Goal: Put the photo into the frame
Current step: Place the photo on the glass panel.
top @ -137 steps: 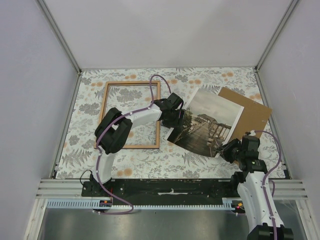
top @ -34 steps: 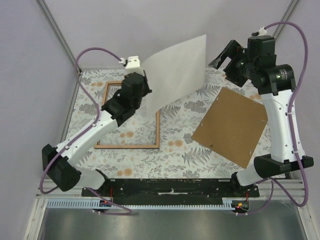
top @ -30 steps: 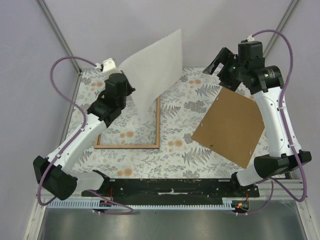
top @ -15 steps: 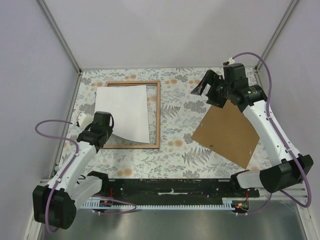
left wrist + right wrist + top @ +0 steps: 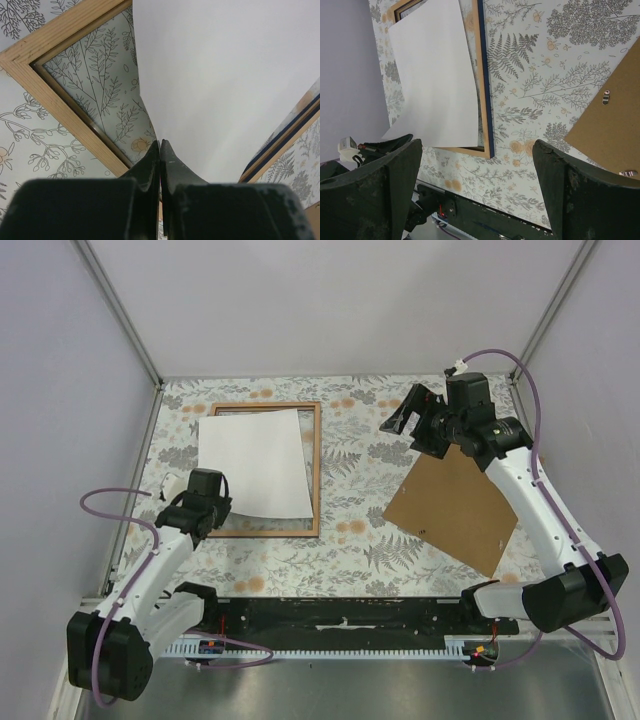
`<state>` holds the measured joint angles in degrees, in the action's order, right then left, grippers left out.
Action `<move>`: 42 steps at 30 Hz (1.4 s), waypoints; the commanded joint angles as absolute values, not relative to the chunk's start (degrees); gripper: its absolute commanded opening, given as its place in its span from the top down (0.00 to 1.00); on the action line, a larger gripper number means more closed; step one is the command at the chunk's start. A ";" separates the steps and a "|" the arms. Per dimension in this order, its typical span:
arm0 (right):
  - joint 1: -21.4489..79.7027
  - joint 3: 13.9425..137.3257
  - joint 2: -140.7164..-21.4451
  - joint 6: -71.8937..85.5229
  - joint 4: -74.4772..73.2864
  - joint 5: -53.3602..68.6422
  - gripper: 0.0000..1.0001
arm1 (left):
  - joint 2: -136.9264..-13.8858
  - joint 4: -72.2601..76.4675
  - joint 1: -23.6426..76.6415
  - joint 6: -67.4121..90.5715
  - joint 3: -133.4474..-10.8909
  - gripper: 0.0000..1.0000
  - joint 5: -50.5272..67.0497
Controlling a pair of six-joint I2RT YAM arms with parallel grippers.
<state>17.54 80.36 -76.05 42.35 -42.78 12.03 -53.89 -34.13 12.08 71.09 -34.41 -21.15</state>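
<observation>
Near left edge of table: left gripper [image 5: 160,150] clamped tight on near-left corner of large white-backed paper photo [image 5: 253,462], corner lifted. Photo blank side up, skewed across thin light-wood rectangular frame [image 5: 317,470], overlapping left rail; right rail bare. Right of frame: flat brown backing board [image 5: 462,502] on floral table cover [image 5: 360,540]. Farther, above board's far corner: right gripper [image 5: 405,412], jaws wide, empty.

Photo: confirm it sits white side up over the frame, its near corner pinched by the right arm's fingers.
Wrong arm. The left wrist view shows the left fingers shut on the near corner of the photo; the right fingers stand open, holding nothing. The rest holds: white side up over the frame.
</observation>
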 commanded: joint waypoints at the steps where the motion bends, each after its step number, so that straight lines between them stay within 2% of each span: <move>1: 18.02 80.33 -74.35 41.57 -40.17 12.04 0.02 | -54.05 -34.09 11.87 67.42 -35.07 0.98 -19.07; 12: 18.02 79.63 -74.44 41.48 -39.38 11.69 0.02 | -53.35 -35.07 11.87 64.87 -32.87 0.98 -18.72; 42: 18.19 78.05 -74.97 38.32 -36.30 12.83 0.02 | -69.25 -28.22 5.80 56.33 -39.29 0.98 -15.29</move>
